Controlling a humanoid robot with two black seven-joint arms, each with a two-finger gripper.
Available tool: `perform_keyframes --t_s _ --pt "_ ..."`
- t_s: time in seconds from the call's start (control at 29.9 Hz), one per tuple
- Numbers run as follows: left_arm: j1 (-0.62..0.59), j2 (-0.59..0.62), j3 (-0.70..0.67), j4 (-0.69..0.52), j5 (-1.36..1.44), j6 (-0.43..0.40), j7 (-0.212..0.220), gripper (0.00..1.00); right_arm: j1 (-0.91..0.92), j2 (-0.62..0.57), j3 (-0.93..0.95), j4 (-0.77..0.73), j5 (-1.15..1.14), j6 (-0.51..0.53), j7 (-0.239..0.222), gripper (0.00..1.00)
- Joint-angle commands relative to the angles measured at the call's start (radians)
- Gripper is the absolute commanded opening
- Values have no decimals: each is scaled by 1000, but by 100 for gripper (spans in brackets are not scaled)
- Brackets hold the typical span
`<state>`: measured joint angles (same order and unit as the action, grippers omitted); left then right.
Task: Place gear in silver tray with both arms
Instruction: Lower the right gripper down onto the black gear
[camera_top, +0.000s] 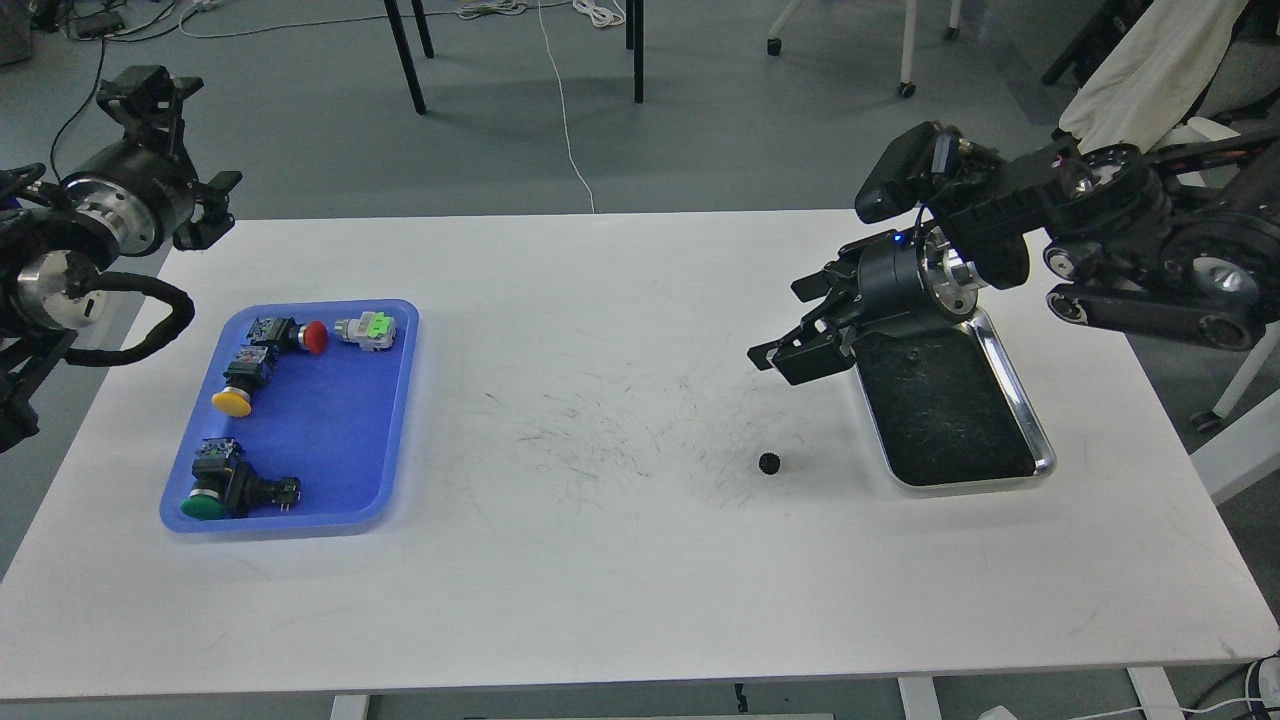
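Observation:
A small black gear (769, 463) lies on the white table, a little left of the silver tray (1022, 398), whose dark scratched floor holds nothing but a tiny speck. My right gripper (778, 328) hangs above the table at the tray's far-left corner, above and behind the gear, with its two fingers spread apart and nothing between them. My left gripper (150, 100) is raised off the table's far left corner. It points away from me, with its fingers spread apart and nothing between them.
A blue plastic tray (395, 420) at the left holds several push-button switches with red, yellow and green caps. The white table (620, 560) is scuffed in the middle. Chair legs and cables lie on the floor beyond the table's far edge.

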<state>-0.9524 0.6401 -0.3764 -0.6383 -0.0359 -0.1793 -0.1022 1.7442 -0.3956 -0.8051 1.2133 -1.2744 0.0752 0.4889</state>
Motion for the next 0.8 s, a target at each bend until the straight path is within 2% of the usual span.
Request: perform_keyframes --t_s 0.0,0.23,0.6,0.77 --pt "24 -2 -53 3 -35 -23 -16 96 5 50 -17 -3 -10 0 0 97" --pt "118 -14 -239 0 -39 -20 -86 96 -2 136 -66 -15 -20 -2 0 97" --pt "136 -34 -256 8 -39 -2 -102 97 -32 248 -152 -80 -39 -12 0 94" --pt "136 -36 -256 8 -39 -2 -105 97 -74 268 -163 -124 -40 -14 0 88"
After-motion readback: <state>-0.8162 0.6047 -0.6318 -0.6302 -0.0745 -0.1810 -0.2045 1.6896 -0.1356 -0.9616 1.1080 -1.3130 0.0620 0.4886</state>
